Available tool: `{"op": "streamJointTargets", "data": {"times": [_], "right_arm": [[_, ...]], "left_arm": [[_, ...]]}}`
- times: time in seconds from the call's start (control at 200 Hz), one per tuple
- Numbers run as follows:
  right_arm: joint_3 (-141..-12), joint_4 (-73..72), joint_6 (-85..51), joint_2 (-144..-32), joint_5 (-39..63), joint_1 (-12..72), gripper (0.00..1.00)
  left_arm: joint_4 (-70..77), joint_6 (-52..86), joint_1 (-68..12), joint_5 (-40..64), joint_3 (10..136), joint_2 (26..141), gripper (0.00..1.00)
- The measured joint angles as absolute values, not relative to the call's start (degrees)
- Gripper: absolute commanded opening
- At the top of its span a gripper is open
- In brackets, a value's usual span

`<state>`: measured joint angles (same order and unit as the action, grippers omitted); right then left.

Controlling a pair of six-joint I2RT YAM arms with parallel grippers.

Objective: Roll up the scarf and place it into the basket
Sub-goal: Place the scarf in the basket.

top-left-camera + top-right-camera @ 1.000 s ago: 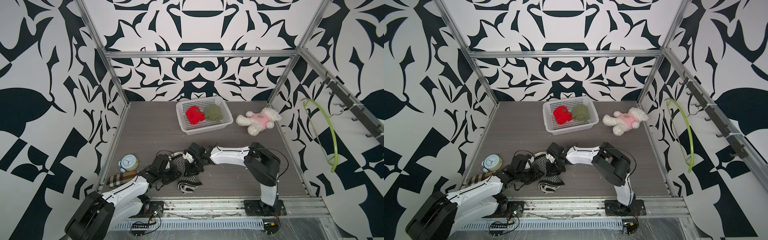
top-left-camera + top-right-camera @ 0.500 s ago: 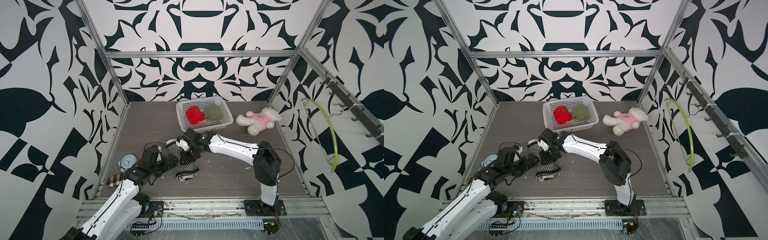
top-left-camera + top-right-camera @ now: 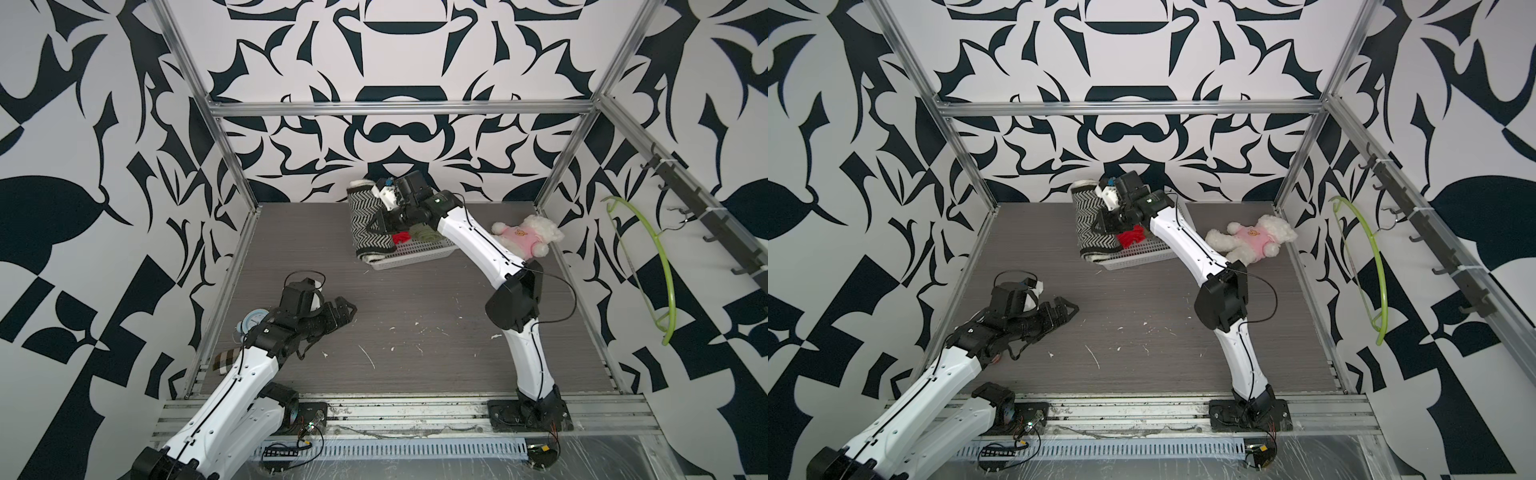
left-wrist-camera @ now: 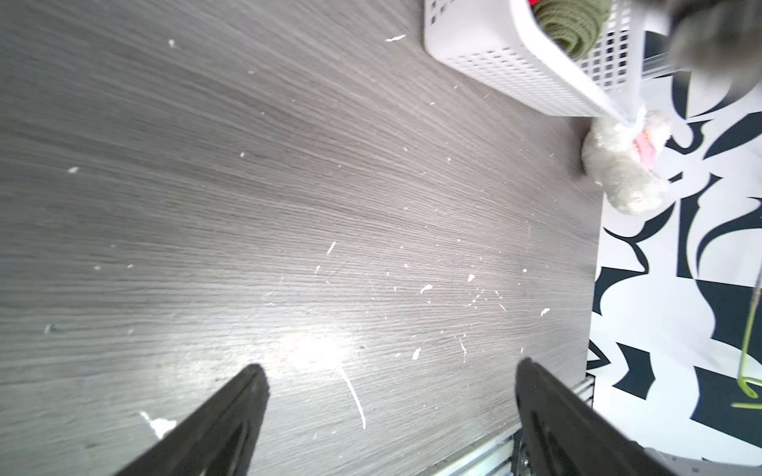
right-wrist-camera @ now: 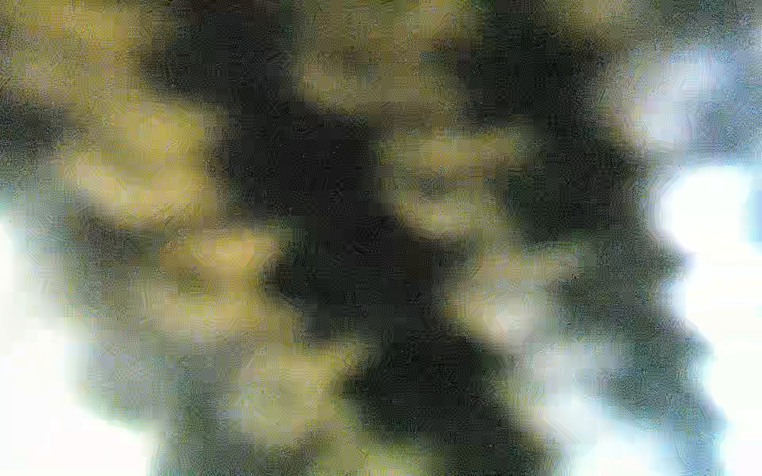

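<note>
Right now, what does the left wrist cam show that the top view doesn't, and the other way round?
Only the left wrist: the left gripper seen from behind its fingers, jaws wide apart with nothing but bare table between them.
Only a top view: the rolled herringbone scarf clamped in the right gripper over one end of the basket, both arms whole, and a clock beside the left arm.
Both: that basket, the green roll inside it, the plush bear and the green hanger.
</note>
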<state>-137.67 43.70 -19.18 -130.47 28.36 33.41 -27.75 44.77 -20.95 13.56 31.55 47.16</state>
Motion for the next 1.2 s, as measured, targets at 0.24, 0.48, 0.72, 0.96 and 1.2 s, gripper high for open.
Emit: {"op": "streamJointTargets", "data": {"times": [0.24, 0.48, 0.72, 0.96, 1.2], "right_arm": [[-146.5, 38.3, -24.9, -142.4, 31.8, 26.9, 0.0], [-149.0, 36.2, -26.2, -149.4, 38.1, 26.6, 0.0], [-149.3, 41.2, -23.1, -149.8, 35.5, 28.1, 0.0], [-149.3, 49.1, -18.6, -150.9, 24.5, 29.7, 0.0], [-149.6, 51.2, -15.1, -152.7, 18.0, 30.2, 0.1]], "left_arm": [[-27.7, 43.2, -18.0, 15.9, 31.5, 50.4, 0.99], [-26.7, 41.6, -15.5, 18.7, 31.5, 54.6, 0.99], [-24.7, 41.1, -14.9, 20.6, 31.5, 56.6, 0.99], [-23.6, 41.0, -14.7, 21.5, 31.5, 57.8, 0.99], [-23.4, 41.0, -14.7, 22.1, 31.5, 57.8, 0.99]]}}
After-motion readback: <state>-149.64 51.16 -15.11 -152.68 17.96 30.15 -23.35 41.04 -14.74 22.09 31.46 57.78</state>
